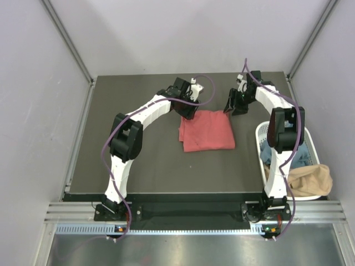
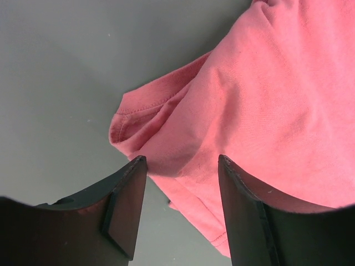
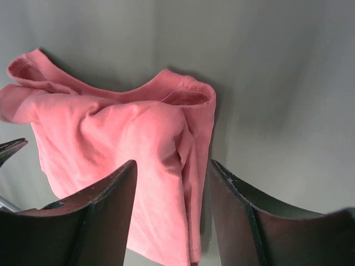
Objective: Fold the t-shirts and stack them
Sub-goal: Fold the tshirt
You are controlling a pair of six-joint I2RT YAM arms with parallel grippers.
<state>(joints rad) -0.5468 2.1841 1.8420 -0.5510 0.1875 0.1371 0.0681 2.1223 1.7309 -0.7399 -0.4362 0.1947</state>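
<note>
A coral-red t-shirt (image 1: 206, 129) lies folded into a rough square at the middle of the dark table. My left gripper (image 1: 187, 111) hovers at its far left corner, open and empty; the left wrist view shows that corner of the shirt (image 2: 260, 94) between the spread fingers (image 2: 127, 205). My right gripper (image 1: 232, 108) hovers at the far right corner, open and empty, with the shirt's edge (image 3: 138, 144) under its fingers (image 3: 105, 216). A blue shirt (image 1: 297, 156) and a tan shirt (image 1: 308, 180) lie in the basket at the right.
A white slotted basket (image 1: 259, 133) stands at the table's right edge beside the right arm's base. Grey walls enclose the table on three sides. The table (image 1: 133, 166) shows bare dark surface left and in front of the red shirt.
</note>
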